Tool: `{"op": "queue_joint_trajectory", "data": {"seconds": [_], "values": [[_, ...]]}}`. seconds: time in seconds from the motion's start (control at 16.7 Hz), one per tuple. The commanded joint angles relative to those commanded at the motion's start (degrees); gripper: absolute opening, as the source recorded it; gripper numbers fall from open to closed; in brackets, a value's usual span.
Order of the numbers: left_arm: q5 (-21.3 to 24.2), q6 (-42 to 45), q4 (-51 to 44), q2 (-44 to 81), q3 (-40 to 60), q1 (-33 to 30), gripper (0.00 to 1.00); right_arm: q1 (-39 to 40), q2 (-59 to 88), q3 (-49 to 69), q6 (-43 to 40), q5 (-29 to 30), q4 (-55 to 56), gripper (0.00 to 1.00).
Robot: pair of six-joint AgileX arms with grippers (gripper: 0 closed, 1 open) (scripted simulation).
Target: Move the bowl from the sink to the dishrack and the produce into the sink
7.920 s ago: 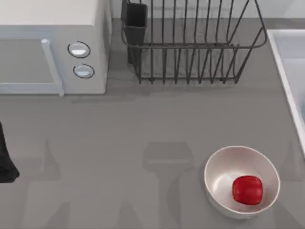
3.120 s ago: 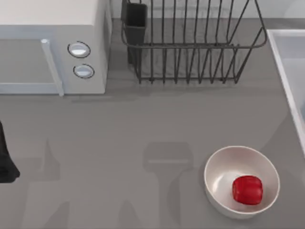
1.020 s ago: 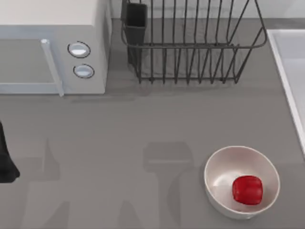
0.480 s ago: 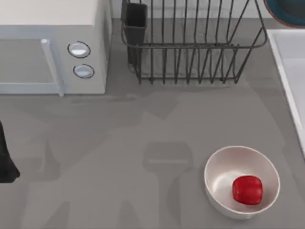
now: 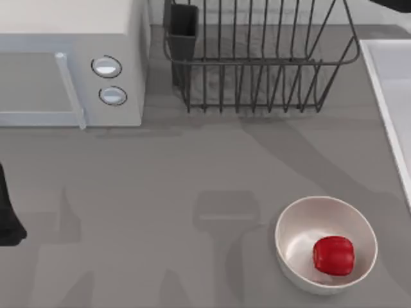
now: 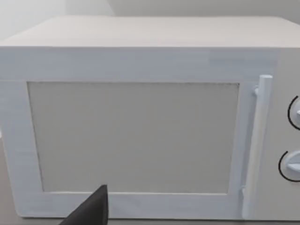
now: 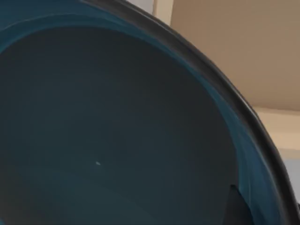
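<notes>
Filling the right wrist view, the bowl (image 7: 117,131) was seen from very close, its dark teal inside turned to the camera and a tan panel with pale framing behind it, so it was judged to be lifted off any surface. The right gripper (image 7: 240,206) was taken to be closed on the rim, where a dark wedge crossed the bowl's edge. A dark sliver past the right rear corner of the dishrack (image 5: 257,64) was possibly the carried load (image 5: 393,3), though too little was shown to be sure.

The bowl was judged stiff, smooth-glazed, fairly light and liable to chip. A pinch across the thin rim was thought the only practical hold. Because such a hold lets the bowl swing or slip, a slow, level lowering between the rack's bars was thought advisable.

The sink (image 5: 379,77) lay just right of the dishrack. The produce (image 5: 333,255) sat in the white bowl (image 5: 295,224), well in front of the dishrack's right end. It was judged firm, glossy and rounded, best taken across its widest part from above.

The left gripper (image 6: 91,211) was parked far to the left of the dishrack, facing the microwave (image 5: 70,58). Its opening could not be told.
</notes>
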Motion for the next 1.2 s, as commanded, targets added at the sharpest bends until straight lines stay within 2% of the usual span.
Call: {"op": "queue_joint_trajectory", "data": {"seconds": [0.24,0.72,0.9,1.2], "values": [[0.0,0.0,0.0,0.0,0.0,0.0,1.0,4.3,-0.6,-0.2,2.0,3.7,6.4,0.0],[0.0,0.0,0.0,0.0,0.0,0.0,1.0,3.7,1.1,-1.1,2.1,3.1,8.5,0.0],[0.0,0.0,0.0,0.0,0.0,0.0,1.0,2.2,5.7,-4.2,2.1,1.6,16.1,0.0],[0.0,0.0,0.0,0.0,0.0,0.0,1.0,-1.8,15.3,-12.4,2.0,-2.3,36.3,0.0]]}}
